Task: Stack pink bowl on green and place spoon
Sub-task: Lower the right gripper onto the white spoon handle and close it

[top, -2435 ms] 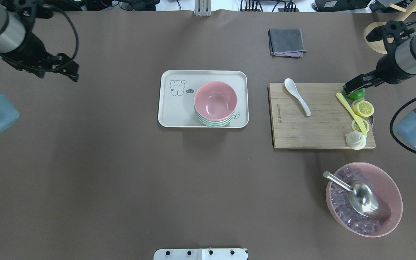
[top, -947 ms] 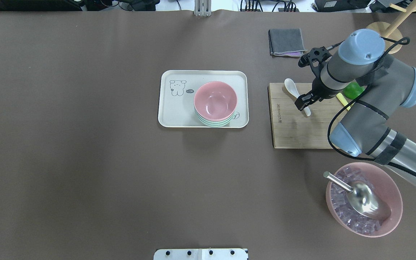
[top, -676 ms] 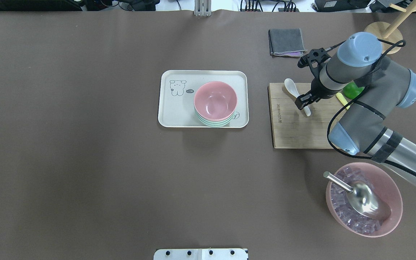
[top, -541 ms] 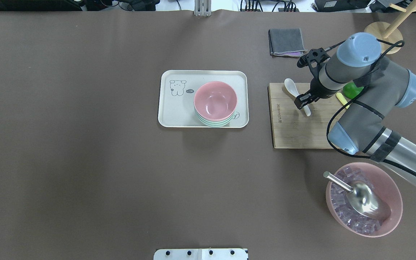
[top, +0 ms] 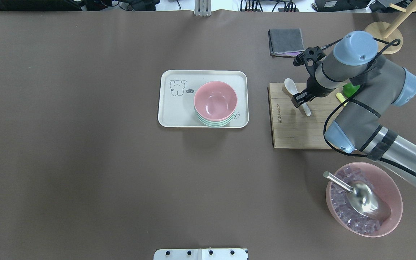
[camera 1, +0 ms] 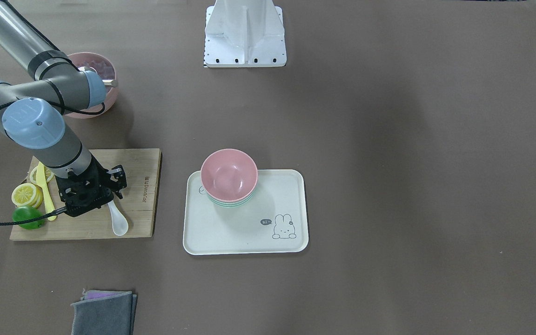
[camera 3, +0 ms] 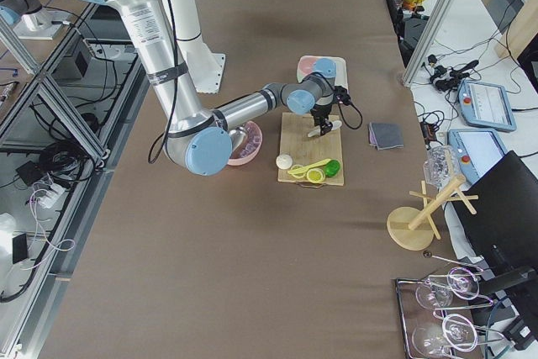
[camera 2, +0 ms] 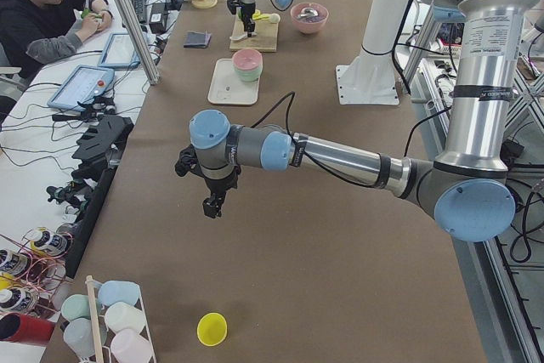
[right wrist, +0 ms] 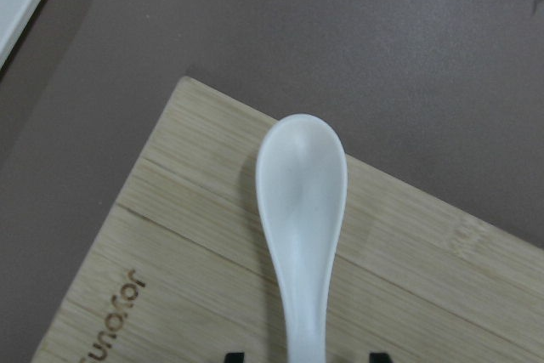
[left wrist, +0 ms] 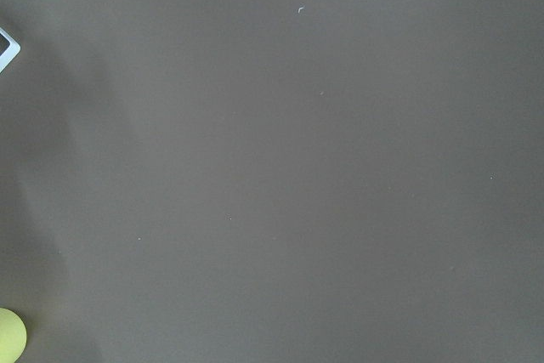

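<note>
The pink bowl (top: 215, 100) sits nested on top of the green bowls (top: 216, 123) on a cream tray (top: 173, 108); the stack also shows in the front view (camera 1: 229, 174). A white ceramic spoon (top: 290, 86) lies on the wooden cutting board (top: 294, 133). My right gripper (top: 299, 101) is low over the spoon's handle and open. In the right wrist view the spoon (right wrist: 302, 176) runs down between the two dark fingertips (right wrist: 234, 356), with gaps on both sides. My left gripper (camera 2: 211, 206) shows only in the exterior left view, far off over bare table; I cannot tell its state.
On the board's right end lie a green lime (camera 1: 28, 217), lemon slices (camera 1: 25, 193) and a yellow knife (camera 1: 44, 186). A grey cloth (top: 286, 42) lies behind the board. A pink bowl of ice with a metal scoop (top: 363, 198) stands at front right.
My right arm swung in from the right edge to the spoon, then edged slightly left along its handle. My left arm has left the overhead view. The bowls and spoon have not moved.
</note>
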`<act>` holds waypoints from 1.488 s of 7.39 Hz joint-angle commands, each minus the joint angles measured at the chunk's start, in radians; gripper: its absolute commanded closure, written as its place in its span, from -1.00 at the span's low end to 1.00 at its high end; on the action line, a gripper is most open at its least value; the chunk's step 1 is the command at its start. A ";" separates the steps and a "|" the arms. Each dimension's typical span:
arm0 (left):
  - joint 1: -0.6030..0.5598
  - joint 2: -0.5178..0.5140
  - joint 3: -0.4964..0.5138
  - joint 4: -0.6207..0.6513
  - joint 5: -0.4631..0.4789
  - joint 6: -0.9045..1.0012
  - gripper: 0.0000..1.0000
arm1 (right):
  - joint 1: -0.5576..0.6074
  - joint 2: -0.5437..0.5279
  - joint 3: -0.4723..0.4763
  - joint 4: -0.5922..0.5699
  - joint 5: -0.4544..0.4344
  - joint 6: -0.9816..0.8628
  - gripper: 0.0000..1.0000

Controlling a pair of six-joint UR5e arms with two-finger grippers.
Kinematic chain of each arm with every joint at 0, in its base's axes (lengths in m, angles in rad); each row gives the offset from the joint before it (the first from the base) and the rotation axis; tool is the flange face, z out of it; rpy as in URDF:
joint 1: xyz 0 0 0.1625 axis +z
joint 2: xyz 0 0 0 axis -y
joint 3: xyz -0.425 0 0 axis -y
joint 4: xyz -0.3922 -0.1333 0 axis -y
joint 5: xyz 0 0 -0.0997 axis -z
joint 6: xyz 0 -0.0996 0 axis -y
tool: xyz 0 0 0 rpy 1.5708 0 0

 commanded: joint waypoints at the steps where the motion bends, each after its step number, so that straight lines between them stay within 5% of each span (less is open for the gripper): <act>1: 0.000 0.000 0.001 0.000 0.000 0.000 -0.97 | -0.006 -0.001 -0.001 0.000 -0.001 -0.001 -0.13; 2: 0.000 0.000 0.001 0.000 0.000 0.000 -0.97 | -0.008 -0.001 -0.001 0.000 -0.001 -0.001 0.09; 4: 0.000 -0.002 0.001 0.000 0.000 0.000 -0.97 | -0.008 -0.002 -0.004 0.002 0.000 -0.002 0.93; 11: 0.000 -0.002 -0.004 0.000 0.000 0.000 -0.97 | 0.018 0.053 0.036 -0.014 0.025 0.112 1.00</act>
